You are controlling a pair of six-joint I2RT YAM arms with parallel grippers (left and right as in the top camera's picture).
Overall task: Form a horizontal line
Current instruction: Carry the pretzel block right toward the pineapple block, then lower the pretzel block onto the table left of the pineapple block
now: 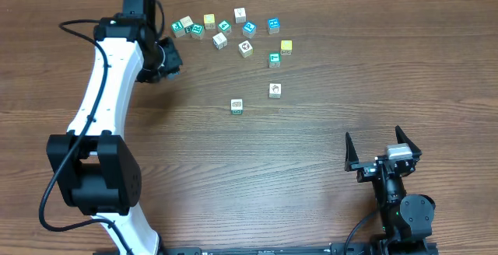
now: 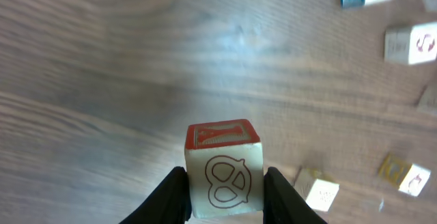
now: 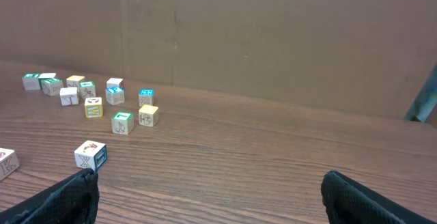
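Fifteen small picture cubes are counted in all: fourteen on the wooden table (image 1: 311,177) and one in a gripper. The left gripper (image 2: 224,198) is closed narrowly on the pretzel cube (image 2: 224,166), which has a red top face and a pretzel outline on its pale side; a black finger is pressed against each of its flanks, and it is held clear of the wood. The horizontal line (image 1: 187,27) is seen near the table's far edge as a short, slightly uneven row of three cubes set side by side, at the left end of the scatter. It lies just beyond the left gripper and a little to its right, near but apart from it. Nine loose cubes (image 1: 246,48) are spread to the right of the row along the far edge, two of them yellow; two more white ones are placed alone toward the table's middle. The right gripper (image 1: 379,148) is spread wide and empty near the right front corner, well apart from the row.
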